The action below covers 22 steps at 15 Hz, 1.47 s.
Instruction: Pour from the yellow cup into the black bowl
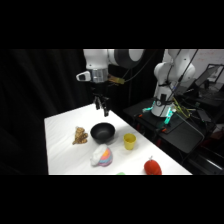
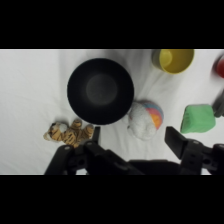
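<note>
The yellow cup (image 1: 129, 141) stands upright on the white table, right of the black bowl (image 1: 103, 132). In the wrist view the black bowl (image 2: 100, 90) lies near the middle and the yellow cup (image 2: 173, 58) sits at the top right, partly cut off. My gripper (image 1: 102, 106) hangs above the table's far side, behind the bowl and apart from both objects. Its two fingers stand apart with nothing between them, so the gripper (image 2: 132, 137) is open.
A small tiger plush (image 1: 79, 135) lies left of the bowl. A pastel plush lump (image 1: 102, 157) sits in front of the bowl. A red rounded object (image 1: 152, 166) rests near the table's front edge. A green block (image 2: 197, 119) shows at the right of the wrist view.
</note>
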{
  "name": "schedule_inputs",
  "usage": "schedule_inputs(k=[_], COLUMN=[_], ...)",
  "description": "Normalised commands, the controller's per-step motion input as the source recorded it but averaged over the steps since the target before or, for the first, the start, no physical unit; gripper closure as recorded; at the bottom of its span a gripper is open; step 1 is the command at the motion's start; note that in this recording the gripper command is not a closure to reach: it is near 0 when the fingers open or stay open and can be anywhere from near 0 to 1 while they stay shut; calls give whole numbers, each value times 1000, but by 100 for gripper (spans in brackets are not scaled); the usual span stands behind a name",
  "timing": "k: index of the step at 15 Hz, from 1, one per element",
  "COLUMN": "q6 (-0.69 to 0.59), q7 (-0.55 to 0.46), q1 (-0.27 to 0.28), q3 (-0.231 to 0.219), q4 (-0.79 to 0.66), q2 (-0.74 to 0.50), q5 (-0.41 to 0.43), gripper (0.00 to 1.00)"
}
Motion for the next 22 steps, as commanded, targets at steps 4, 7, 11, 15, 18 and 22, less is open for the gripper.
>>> schedule_inputs(k=[4, 7, 11, 15, 18, 22], q6=[-21, -26, -18, 15, 97, 365], q7=[21, 138, 188, 166, 42, -208], q1=[-5, 41, 100, 156, 123, 109], q3=[25, 58, 97, 154, 112, 50], q4=[-41, -258, -495, -505, -392, -324], q2=[-61, -285, -546, -584, -447, -264], q5=[-9, -19, -17, 21, 23, 68], gripper=[0, 0, 0, 0, 0, 0])
